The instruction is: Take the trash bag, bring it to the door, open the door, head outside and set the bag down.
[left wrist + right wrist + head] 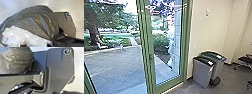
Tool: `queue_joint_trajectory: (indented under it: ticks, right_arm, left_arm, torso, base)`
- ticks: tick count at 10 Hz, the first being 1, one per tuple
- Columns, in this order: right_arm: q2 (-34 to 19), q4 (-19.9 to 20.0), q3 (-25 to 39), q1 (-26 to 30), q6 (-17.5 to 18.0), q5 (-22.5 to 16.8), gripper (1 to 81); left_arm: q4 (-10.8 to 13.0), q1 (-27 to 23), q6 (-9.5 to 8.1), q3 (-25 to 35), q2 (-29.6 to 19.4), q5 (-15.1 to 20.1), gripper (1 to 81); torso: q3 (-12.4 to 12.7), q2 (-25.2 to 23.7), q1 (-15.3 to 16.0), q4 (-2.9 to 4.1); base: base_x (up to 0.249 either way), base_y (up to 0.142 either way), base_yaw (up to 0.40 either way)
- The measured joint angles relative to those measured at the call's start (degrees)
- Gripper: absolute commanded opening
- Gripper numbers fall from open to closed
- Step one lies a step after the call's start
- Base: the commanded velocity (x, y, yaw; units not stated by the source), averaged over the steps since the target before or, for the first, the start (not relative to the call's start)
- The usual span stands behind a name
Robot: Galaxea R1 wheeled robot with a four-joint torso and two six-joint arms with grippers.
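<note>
Clutching bulging trash bag (37, 18): left hand (36, 43), closed (crinkly stuff, that).

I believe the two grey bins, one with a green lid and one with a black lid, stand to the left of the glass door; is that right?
Not quite: the head view shows the bins to the right of the glass door. They are indeed grey, one with a green lid and one with a black lid.
</note>
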Motion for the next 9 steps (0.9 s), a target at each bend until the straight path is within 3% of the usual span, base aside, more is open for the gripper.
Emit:
queue_joint_trajectory:
  ticks: [9]
  right_arm:
    - [0.3, 0.0, 0.0, -0.1, 0.0, 0.0, 81.1]
  left_arm:
    - [0.0, -0.1, 0.00, 0.0, 0.0, 0.0, 1.0]
  torso:
    - [0.0, 0.0, 0.0, 0.00]
  base:
    - [0.119, 0.000, 0.000]
